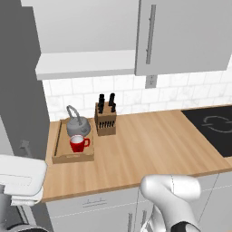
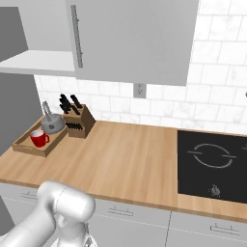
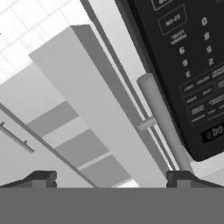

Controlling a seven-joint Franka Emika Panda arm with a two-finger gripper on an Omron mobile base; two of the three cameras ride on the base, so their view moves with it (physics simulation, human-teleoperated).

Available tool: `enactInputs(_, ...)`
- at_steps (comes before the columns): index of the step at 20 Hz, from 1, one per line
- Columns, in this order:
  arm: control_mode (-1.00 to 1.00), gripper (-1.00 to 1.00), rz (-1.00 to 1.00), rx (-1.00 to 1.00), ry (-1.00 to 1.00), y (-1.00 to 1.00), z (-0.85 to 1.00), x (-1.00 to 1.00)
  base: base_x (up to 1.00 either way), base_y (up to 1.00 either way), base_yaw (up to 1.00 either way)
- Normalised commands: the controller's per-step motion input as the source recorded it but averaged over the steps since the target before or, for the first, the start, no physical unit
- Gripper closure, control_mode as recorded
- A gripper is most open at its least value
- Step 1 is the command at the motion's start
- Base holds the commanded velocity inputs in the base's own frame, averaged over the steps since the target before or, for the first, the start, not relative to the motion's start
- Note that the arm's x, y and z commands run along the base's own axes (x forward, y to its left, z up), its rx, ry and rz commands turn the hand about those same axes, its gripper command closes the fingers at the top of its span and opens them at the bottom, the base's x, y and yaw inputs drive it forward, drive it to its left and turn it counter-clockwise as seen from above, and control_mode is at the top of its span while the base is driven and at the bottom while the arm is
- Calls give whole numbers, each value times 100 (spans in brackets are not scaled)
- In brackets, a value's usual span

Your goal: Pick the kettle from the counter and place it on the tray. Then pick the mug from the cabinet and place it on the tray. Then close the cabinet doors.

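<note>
The cabinet [image 1: 86, 31] hangs over the counter [image 1: 149, 145] with one door [image 1: 181, 36] shut, its left side open. On the tray [image 1: 59, 149] sit the kettle [image 1: 78, 126] and mug [image 1: 79, 144], knife block [image 1: 105, 118] just beside, cooktop [image 1: 213, 129] well apart. The hand [image 3: 111, 179] is spread, facing a bar handle [image 3: 164, 122].

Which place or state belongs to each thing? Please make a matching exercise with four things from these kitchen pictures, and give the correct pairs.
Things:
1. kettle
2. mug
3. knife block
4. gripper

Places or states:
A. on the counter, just right of the tray
B. open, holding nothing
C. in the tray, at the end nearer the wall
D. in the tray, at the end nearer the counter's front edge

Right pairs: 1-C, 2-D, 3-A, 4-B
</note>
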Motion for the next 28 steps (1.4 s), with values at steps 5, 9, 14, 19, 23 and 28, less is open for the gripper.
enactInputs(5, -100, -100, 0, -7, 14, 14, -24, 12, 0, 0, 0)
enactInputs(9, -100, -100, 0, -3, 14, 5, -5, 19, 0, 0, 0)
enactInputs(14, -100, -100, 0, -1, 13, 0, 0, 22, 0, 0, 0)
enactInputs(19, -100, -100, 0, -2, 12, 0, -9, 17, 0, 0, 0)
enactInputs(23, -100, -100, 0, -3, 13, 0, -13, 13, 0, 0, 0)
enactInputs(28, -100, -100, -7, 0, 11, -18, 0, 4, 0, 0, 0)
